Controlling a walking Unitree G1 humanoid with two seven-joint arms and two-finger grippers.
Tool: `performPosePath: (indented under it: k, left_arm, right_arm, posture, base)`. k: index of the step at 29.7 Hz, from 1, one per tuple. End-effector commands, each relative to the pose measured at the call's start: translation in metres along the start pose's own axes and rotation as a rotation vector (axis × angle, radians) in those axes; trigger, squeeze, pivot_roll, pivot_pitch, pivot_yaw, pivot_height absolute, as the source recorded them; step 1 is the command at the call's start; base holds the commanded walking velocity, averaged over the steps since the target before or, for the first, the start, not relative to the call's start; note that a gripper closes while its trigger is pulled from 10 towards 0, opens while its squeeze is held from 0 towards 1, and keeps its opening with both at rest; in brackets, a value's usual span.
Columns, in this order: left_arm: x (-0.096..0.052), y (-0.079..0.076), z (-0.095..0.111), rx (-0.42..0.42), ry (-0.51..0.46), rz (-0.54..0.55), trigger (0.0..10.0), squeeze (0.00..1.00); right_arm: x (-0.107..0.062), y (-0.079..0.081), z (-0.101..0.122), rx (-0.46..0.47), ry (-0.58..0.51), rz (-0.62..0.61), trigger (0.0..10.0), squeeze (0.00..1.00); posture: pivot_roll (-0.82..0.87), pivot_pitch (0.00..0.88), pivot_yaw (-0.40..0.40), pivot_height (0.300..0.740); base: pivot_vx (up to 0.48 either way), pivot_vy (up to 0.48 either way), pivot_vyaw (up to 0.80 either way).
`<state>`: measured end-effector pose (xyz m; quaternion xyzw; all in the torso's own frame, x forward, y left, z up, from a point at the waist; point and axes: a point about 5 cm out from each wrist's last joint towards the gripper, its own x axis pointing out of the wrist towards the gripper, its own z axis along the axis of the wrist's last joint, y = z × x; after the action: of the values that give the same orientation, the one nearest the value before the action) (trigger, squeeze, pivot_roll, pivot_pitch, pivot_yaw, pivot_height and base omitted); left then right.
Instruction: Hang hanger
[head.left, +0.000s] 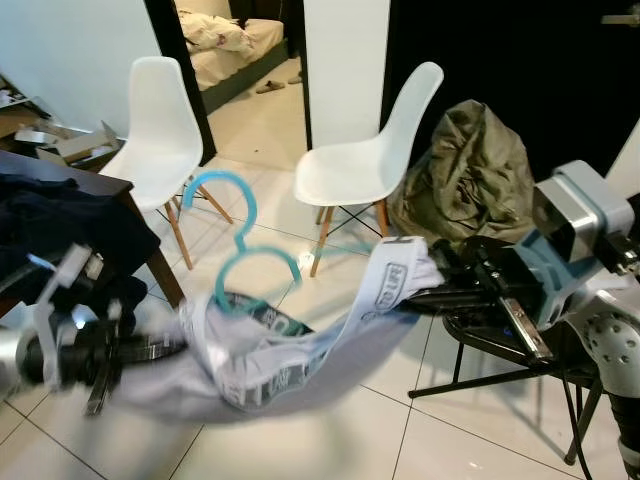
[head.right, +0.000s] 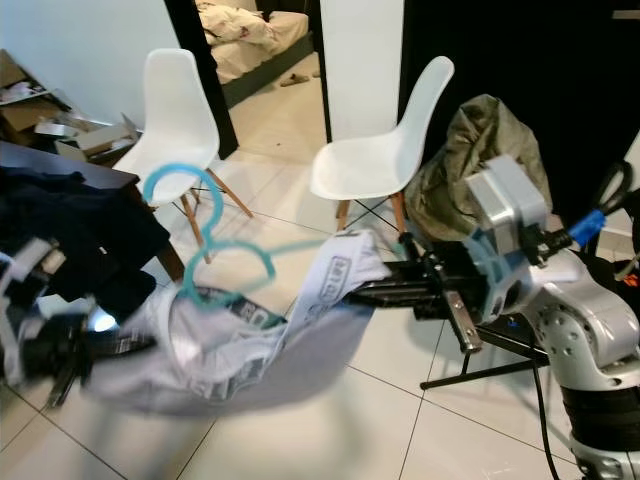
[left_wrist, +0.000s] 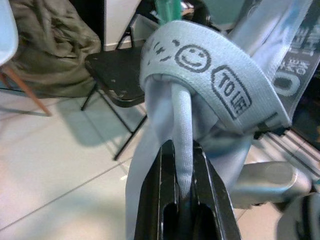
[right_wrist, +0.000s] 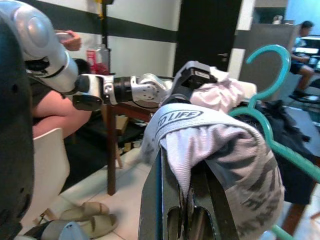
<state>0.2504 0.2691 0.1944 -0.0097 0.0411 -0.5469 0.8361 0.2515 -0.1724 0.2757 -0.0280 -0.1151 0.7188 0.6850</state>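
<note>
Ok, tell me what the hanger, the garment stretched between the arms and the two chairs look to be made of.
Hanger: likely plastic, a smooth teal rod in one uniform colour. Garment: soft pale grey knit fabric that drapes, with a woven elastic band carrying printed lettering; each end effector, left and right, pinches it. Chairs: smooth white moulded shells, probably plastic, on slim legs that look wooden.

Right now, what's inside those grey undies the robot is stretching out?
A teal hanger sits inside the grey underwear; its hook pokes out above. Its lower part is covered by cloth. The left gripper and right gripper pinch the waistband.
</note>
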Motion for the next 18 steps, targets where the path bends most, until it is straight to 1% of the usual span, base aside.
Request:
performPosePath:
  k: [1,2,3,4,5,6,7,8,10,11,12,13,14,15,16,17,18]
  left_arm:
    - [-0.007,0.007,0.004,0.038,-0.021,0.088,0.0,0.00]
    - [-0.007,0.007,0.004,0.038,-0.021,0.088,0.0,0.00]
    - [-0.012,0.015,0.013,0.084,-0.066,0.165,0.0,0.00]
    - [-0.016,0.018,0.027,0.132,-0.098,0.182,0.0,0.00]
    - [-0.016,0.018,0.027,0.132,-0.098,0.182,0.0,0.00]
    - [-0.017,0.017,0.040,0.171,-0.115,0.157,0.0,0.00]
    - [-0.017,0.017,0.040,0.171,-0.115,0.157,0.0,0.00]
    - [-0.017,0.016,0.050,0.201,-0.116,0.117,0.0,0.00]
    - [-0.017,0.016,0.050,0.201,-0.116,0.117,0.0,0.00]
    - [-0.016,0.013,0.058,0.222,-0.104,0.064,0.0,0.00]
    - [-0.016,0.013,0.058,0.222,-0.104,0.064,0.0,0.00]
    - [-0.013,0.009,0.065,0.236,-0.064,-0.024,0.0,0.00]
    - [-0.011,0.006,0.069,0.241,-0.035,-0.081,0.0,0.00]
    - [-0.011,0.006,0.069,0.241,-0.035,-0.081,0.0,0.00]
    - [-0.010,0.004,0.071,0.254,0.002,-0.123,0.0,0.00]
    - [-0.010,0.004,0.071,0.254,0.002,-0.123,0.0,0.00]
    - [-0.009,0.004,0.071,0.262,0.023,-0.142,0.0,0.00]
  right_arm:
    - [-0.004,-0.001,-0.003,-0.010,0.009,-0.047,0.0,0.00]
    - [-0.004,-0.001,-0.003,-0.010,0.009,-0.047,0.0,0.00]
    - [-0.009,-0.003,-0.010,-0.006,0.015,-0.126,0.0,0.00]
    - [-0.011,-0.005,-0.025,0.009,0.049,-0.211,0.0,0.00]
    - [-0.011,-0.005,-0.025,0.009,0.049,-0.211,0.0,0.00]
    - [-0.009,-0.005,-0.044,0.035,0.100,-0.277,0.0,0.00]
    - [-0.009,-0.005,-0.044,0.035,0.100,-0.277,0.0,0.00]
    - [-0.005,-0.003,-0.061,0.052,0.147,-0.313,0.0,0.00]
    - [-0.005,-0.003,-0.061,0.052,0.147,-0.313,0.0,0.00]
    - [0.001,-0.001,-0.075,0.074,0.176,-0.340,0.4,0.00]
    - [0.001,-0.001,-0.075,0.074,0.176,-0.340,0.4,0.00]
    - [0.010,0.003,-0.090,0.115,0.176,-0.362,6.0,0.00]
    - [0.016,0.005,-0.098,0.142,0.170,-0.374,6.0,0.00]
    - [0.016,0.005,-0.098,0.142,0.170,-0.374,6.0,0.00]
    - [0.021,0.006,-0.104,0.168,0.161,-0.390,9.6,0.00]
    - [0.021,0.006,-0.104,0.168,0.161,-0.390,9.6,0.00]
    - [0.023,0.007,-0.107,0.182,0.155,-0.399,9.6,0.00]
  posture:
    - [0.00,0.051,0.059,0.740]
    - [0.00,0.051,0.059,0.740]
    - [-0.01,0.054,0.058,0.740]
    - [0.00,0.056,0.061,0.740]
    - [0.00,0.056,0.061,0.740]
    - [0.00,0.056,0.061,0.740]
    - [0.00,0.056,0.061,0.740]
    - [0.00,0.056,0.061,0.740]
    - [0.00,0.056,0.061,0.740]
    - [0.00,0.056,0.062,0.740]
    - [0.00,0.056,0.062,0.740]
    - [0.01,0.055,0.067,0.740]
    - [0.01,0.055,0.067,0.740]
    - [0.01,0.055,0.067,0.740]
    - [0.01,0.056,0.069,0.740]
    - [0.01,0.056,0.069,0.740]
    - [0.01,0.056,0.069,0.740]
  base:
    - [0.000,0.000,0.00]
    - [0.000,0.000,0.00]
    - [0.000,0.000,0.00]
    - [0.000,0.000,0.00]
    - [0.000,0.000,0.00]
    - [0.000,0.000,0.00]
    - [0.000,0.000,0.00]
    - [0.000,0.000,0.00]
    - [0.000,0.000,0.00]
    - [0.000,0.000,0.00]
    - [0.000,0.000,0.00]
    - [0.000,0.000,0.00]
    - [0.000,0.000,0.00]
    - [0.000,0.000,0.00]
    - [0.000,0.000,0.00]
    - [0.000,0.000,0.00]
    - [0.000,0.000,0.00]
